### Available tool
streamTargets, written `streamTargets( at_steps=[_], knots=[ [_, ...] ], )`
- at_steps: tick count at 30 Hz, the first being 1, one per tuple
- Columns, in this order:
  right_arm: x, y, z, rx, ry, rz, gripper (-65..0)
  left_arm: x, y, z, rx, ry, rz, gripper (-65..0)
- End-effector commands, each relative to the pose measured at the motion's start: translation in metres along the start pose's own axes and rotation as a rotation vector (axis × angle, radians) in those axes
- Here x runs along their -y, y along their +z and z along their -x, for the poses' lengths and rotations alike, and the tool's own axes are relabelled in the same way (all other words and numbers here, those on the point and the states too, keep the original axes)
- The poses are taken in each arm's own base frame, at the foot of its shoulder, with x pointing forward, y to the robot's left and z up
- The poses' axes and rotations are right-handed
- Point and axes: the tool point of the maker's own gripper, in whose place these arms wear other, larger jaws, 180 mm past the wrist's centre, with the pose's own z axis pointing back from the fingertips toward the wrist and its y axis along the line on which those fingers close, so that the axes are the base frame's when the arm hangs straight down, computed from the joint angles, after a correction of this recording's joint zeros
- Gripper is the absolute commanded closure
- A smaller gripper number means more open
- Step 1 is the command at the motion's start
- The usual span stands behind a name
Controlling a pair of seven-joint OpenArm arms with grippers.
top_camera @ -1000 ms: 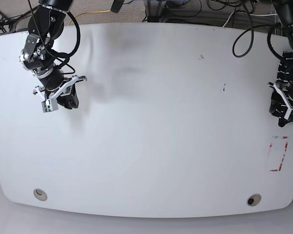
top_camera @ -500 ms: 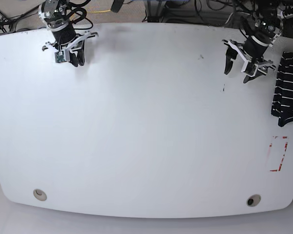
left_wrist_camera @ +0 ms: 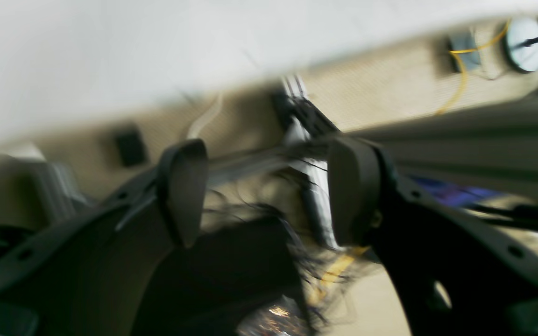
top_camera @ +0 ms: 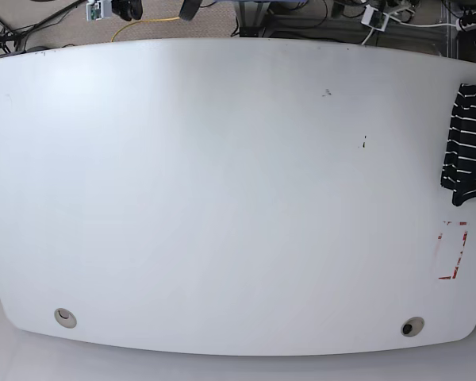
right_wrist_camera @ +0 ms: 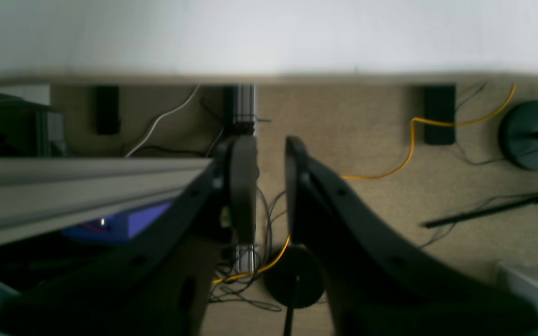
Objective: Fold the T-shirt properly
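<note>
The big white table (top_camera: 222, 198) took up nearly all of the base view. The T-shirt (top_camera: 470, 144), dark with thin white stripes, lay folded at the table's right edge, and part of it ran out of the picture. Just below the T-shirt, on the table top, was a red marked rectangle (top_camera: 452, 251). Two small round holes (top_camera: 64, 317) sat near the table's front edge, one at each end.

The left gripper (left_wrist_camera: 269, 191) was up past the table's far edge, over the tan floor. Its two dark jaws stood wide apart and nothing was between them. That picture was blurry.

The right gripper (right_wrist_camera: 271, 186) was also past the far edge of the table. Its jaws were nearly together, with only a thin gap, and they held nothing. A yellow cable (right_wrist_camera: 414, 149) lay on the floor behind it, and a grey metal beam (right_wrist_camera: 77, 196) ran beside it.
</note>
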Motion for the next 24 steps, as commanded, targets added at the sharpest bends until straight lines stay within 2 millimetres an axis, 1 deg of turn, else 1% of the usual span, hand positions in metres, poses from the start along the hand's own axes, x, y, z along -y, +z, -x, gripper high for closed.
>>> streamTargets(
  at_steps=[1, 3, 4, 5, 6, 7, 8, 9, 12, 14, 16, 17, 19, 20, 23, 24],
  knots=[
    [-0.005, 0.015, 0.032, -0.059, -0.049, -0.031, -10.0, 0.011, 0.000, 0.030, -0.059, 0.034, 0.044, -36.7],
    [-0.008, 0.015, 0.058, -0.116, -0.093, -0.057, -10.0, 0.021, -0.007, 0.060, -0.131, 0.068, 0.084, -36.5],
    [-0.008, 0.013, 0.072, -0.143, -0.120, -0.062, -10.0, 0.021, -0.016, 0.069, -0.147, 0.081, 0.092, -36.5],
    [-0.005, 0.012, 0.087, -0.176, -0.144, -0.066, -10.0, 0.015, -0.027, 0.076, -0.162, 0.093, 0.089, -36.5],
    [-0.001, 0.010, 0.096, -0.201, -0.150, -0.066, -10.0, 0.013, -0.033, 0.083, -0.179, 0.109, 0.090, -36.5],
    [0.004, 0.007, 0.106, -0.225, -0.165, -0.061, -10.0, 0.012, -0.040, 0.096, -0.207, 0.132, 0.091, -36.5],
    [0.005, 0.004, 0.114, -0.243, -0.180, -0.063, -10.0, 0.011, -0.044, 0.103, -0.224, 0.148, 0.091, -36.5],
    [0.001, -0.002, 0.127, -0.270, -0.206, -0.073, -10.0, 0.010, -0.050, 0.118, -0.257, 0.175, 0.089, -36.5],
    [0.005, -0.014, 0.141, -0.311, -0.218, -0.089, -10.0, 0.004, -0.069, 0.125, -0.256, 0.216, 0.083, -36.5],
    [0.005, -0.023, 0.149, -0.336, -0.225, -0.103, -10.0, -0.001, -0.078, 0.135, -0.282, 0.235, 0.063, -36.5],
    [0.004, -0.035, 0.157, -0.364, -0.239, -0.116, -10.0, -0.009, -0.088, 0.156, -0.350, 0.240, 0.019, -36.5],
    [0.006, -0.042, 0.161, -0.377, -0.243, -0.109, -10.0, -0.012, -0.097, 0.161, -0.372, 0.240, 0.008, -36.7],
    [0.008, -0.050, 0.166, -0.401, -0.241, -0.098, -10.0, -0.011, -0.107, 0.170, -0.401, 0.256, 0.006, -36.7],
    [0.007, -0.056, 0.172, -0.425, -0.230, -0.096, -10.0, -0.009, -0.112, 0.180, -0.429, 0.279, 0.009, -36.7],
    [0.007, -0.069, 0.180, -0.449, -0.200, -0.077, -10.0, -0.006, -0.124, 0.194, -0.479, 0.330, 0.008, -36.9],
    [0.007, -0.073, 0.184, -0.449, -0.193, -0.067, -10.0, -0.010, -0.126, 0.197, -0.486, 0.344, 0.004, -36.9]
  ],
)
